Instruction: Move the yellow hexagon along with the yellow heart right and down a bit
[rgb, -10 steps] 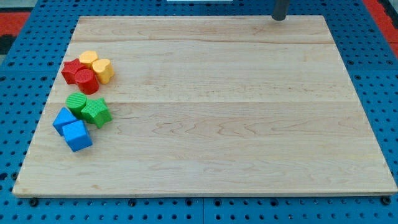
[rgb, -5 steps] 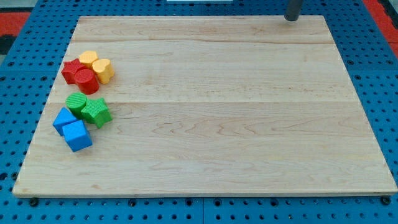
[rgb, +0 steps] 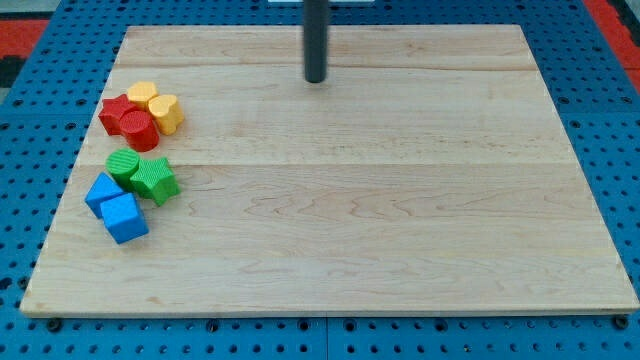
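A wooden board (rgb: 400, 200) is laid over a blue pegboard surface (rgb: 30, 200). The dark rod is seen coming down from the view's top, and my tip (rgb: 316, 79) is set on the board near its top edge, a little left of centre. Nothing is touched or held by my tip; being a bare rod, it has nothing to open or close.

All the blocks are gathered at the view's left, well apart from my tip. The yellow hexagon (rgb: 142, 94) is placed at the top of the cluster, with the yellow heart (rgb: 167, 112) just beside it, to its lower right. The two are touching or nearly so. A red star-like block (rgb: 114, 113) and a red cylinder (rgb: 137, 128) are pressed against them on the left and below.

Lower down, a green cylinder (rgb: 123, 165) and a green star (rgb: 155, 180) are set side by side. Below these, two blue blocks are found: one of unclear shape (rgb: 100, 190) and a blue cube (rgb: 124, 217).
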